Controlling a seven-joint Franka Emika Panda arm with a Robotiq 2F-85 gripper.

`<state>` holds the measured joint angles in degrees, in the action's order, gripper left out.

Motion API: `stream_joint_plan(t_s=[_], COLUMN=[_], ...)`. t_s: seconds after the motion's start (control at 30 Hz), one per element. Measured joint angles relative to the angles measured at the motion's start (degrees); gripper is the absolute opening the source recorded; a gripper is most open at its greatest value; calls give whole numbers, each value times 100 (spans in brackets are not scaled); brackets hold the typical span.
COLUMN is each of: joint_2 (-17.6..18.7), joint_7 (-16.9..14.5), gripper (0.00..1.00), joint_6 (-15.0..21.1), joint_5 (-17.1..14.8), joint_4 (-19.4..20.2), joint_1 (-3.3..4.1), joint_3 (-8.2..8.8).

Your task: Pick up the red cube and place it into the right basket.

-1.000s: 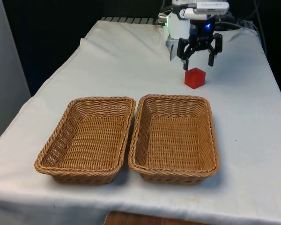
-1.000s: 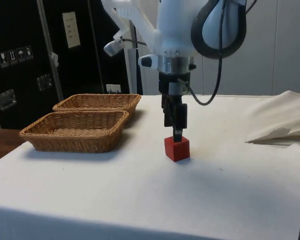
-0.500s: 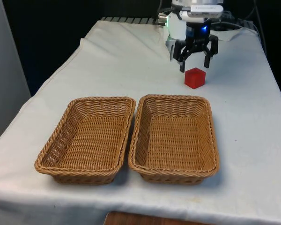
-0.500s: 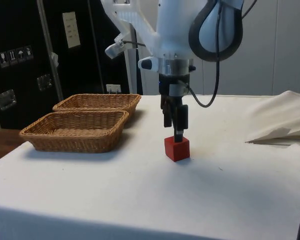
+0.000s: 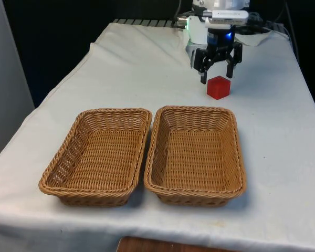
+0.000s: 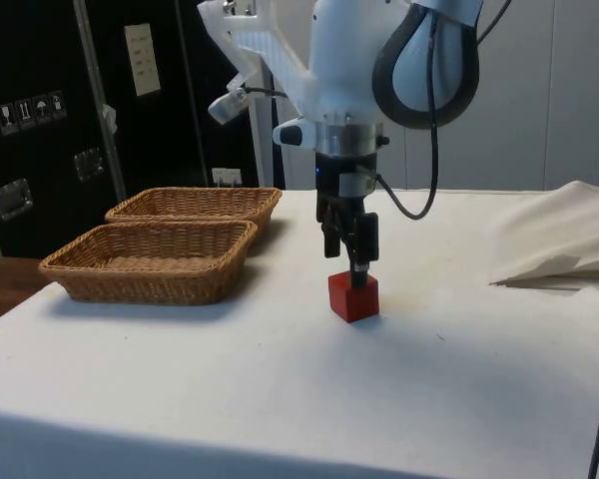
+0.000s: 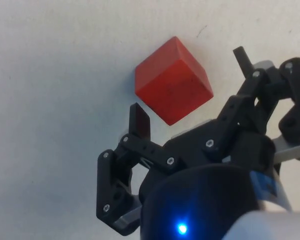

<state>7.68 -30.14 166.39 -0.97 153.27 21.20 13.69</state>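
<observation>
The gripper [image 5: 218,76] hangs just above the table [image 5: 283,136], fingers spread wide and holding nothing. In the front view its two fingertips stand apart, one on each side, and the red cube [image 5: 219,87] sits on the cloth a bit nearer the camera than the line between them.

Main relation for the coming move: the cube is not yet between the fingers. In the wrist view the cube [image 7: 173,80] lies out beyond the fingertips [image 7: 139,121], and it is turned approx. square to the finger line, so one flat face points toward the gap. In the side view the gripper [image 6: 351,261] is just over the cube's [image 6: 353,295] far top edge, very near, but I cannot tell if it touches.

So, in my judgement, the gripper needs a small shift toward the baskets plus a descent, but hardly a wrist turn, since the pads should meet flat faces, not corners.

The right basket [image 5: 196,155] lies on the front view's right, just beside the left basket [image 5: 98,155], both w/o anything inside. The cube stands just beyond the right basket's far rim, apart from it.
</observation>
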Motion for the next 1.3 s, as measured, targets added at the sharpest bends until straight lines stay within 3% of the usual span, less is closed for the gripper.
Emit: stream_joint_plan(t_s=[0.53, 0.9, 1.3], joint_2=[17, 464, 504], joint_7=[-103, -120, -120], gripper=[100, 100, 100], joint_6=[-6, 172, 229], joint_5=[0, 0, 0], joint_4=[86, -86, -92], joint_1=[0, 0, 0], joint_3=[-52, -86, -92])
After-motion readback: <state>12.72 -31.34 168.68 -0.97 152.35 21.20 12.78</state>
